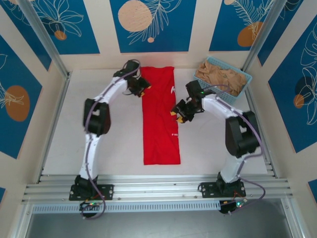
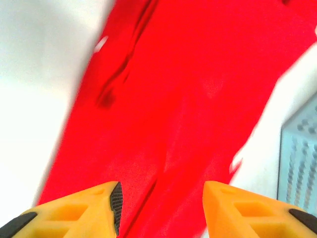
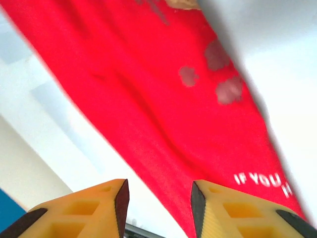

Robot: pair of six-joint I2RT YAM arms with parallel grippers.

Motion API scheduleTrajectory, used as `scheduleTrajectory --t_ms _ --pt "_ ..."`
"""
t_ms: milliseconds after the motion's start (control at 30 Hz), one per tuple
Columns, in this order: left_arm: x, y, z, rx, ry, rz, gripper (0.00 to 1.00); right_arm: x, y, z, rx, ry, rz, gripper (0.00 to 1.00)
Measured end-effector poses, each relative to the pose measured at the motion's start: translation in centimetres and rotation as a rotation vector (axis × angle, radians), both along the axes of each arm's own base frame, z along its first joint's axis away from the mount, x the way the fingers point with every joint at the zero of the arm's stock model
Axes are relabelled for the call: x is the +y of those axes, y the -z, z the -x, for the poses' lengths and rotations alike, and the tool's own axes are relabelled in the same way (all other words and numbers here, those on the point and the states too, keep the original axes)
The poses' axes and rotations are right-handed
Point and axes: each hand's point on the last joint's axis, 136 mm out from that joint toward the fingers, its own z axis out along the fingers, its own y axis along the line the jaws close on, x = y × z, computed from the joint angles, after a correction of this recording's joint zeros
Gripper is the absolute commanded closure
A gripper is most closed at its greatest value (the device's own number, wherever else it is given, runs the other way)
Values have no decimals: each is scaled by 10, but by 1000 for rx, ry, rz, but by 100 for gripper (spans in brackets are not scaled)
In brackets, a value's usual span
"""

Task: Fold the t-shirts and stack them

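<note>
The red t-shirt (image 1: 159, 119) lay on the table (image 1: 114, 144) as a long folded strip, its print mostly tucked under. The left pincer (image 1: 143, 90) and right pincer (image 1: 178, 116) hovered spread and empty at its edges.

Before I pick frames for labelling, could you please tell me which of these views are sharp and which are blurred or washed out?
Top external: sharp and evenly lit, the bright red cloth t-shirt crisp. Left wrist: motion-smeared, shirt edges streaked, white table overexposed. Right wrist: mildly blurred, white lettering readable.
</note>
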Motion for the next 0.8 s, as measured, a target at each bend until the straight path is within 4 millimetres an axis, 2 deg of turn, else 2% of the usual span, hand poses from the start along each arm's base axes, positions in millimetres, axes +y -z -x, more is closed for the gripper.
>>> scheduleTrajectory --t_ms 100,167,233,267,333,400,433,533,667,800 --pt "16 -32 79 8 31 -17 55 -11 -16 23 -51 -35 -2 57" --pt "17 -35 137 24 71 -18 55 -16 -11 45 -36 -64 -2 56" --pt "11 -14 202 91 135 -25 52 -19 5 76 21 -103 3 54" --pt "8 -1 227 130 163 -32 51 -20 12 90 49 -119 6 54" --pt "6 36 281 239 224 -64 49 -21 28 123 107 -166 15 53" --pt "12 63 317 328 254 -104 48 -19 37 149 144 -211 17 53" --pt "16 73 329 361 259 -119 48 -18 40 160 155 -232 19 53" --pt "18 83 344 389 259 -105 48 -12 47 186 167 -283 26 52" --pt "6 81 345 369 289 -68 50 -10 57 209 182 -304 44 52" --pt "-11 78 347 340 328 -20 58 -16 72 222 206 -274 72 52"
